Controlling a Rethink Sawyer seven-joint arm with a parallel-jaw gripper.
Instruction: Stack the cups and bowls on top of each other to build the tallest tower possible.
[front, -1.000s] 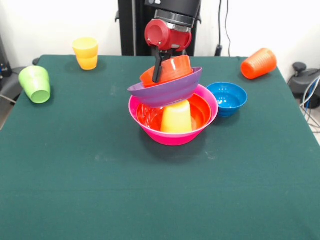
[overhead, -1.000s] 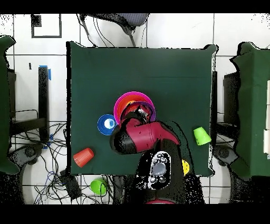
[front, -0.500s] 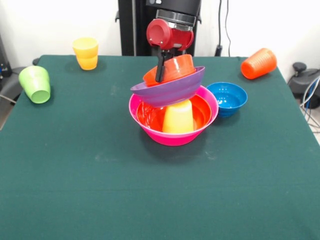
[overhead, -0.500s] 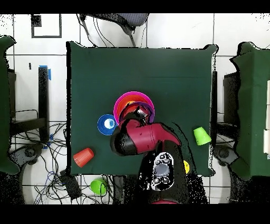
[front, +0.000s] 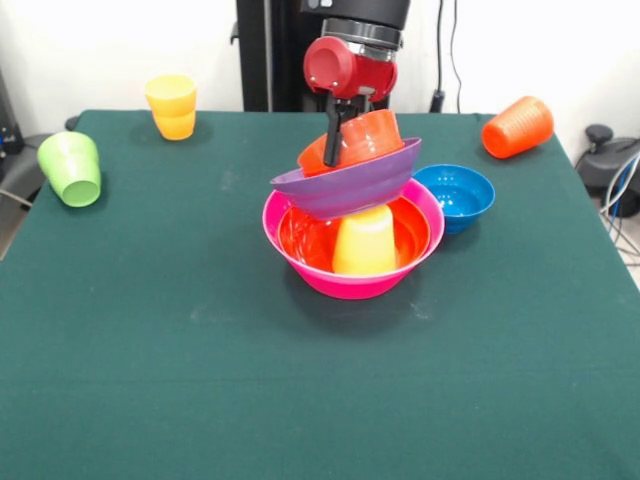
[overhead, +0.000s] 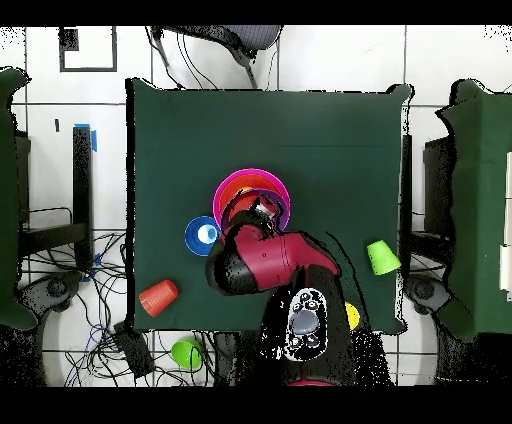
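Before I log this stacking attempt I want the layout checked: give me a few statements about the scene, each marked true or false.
1. The purple bowl sits level on the tower. False: it tilts, resting on the upturned yellow cup.
2. The yellow cup stands inside the pink bowl. True.
3. The blue bowl is stacked on the tower. False: it sits on the table beside the pink bowl.
4. The orange cup lies on its side. True.
5. The gripper hangs over the green cup. False: it is at the small orange bowl atop the tower.

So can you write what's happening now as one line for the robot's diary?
gripper: shut on small orange bowl | bowl atop tilted purple bowl | below: yellow cup in pink bowl
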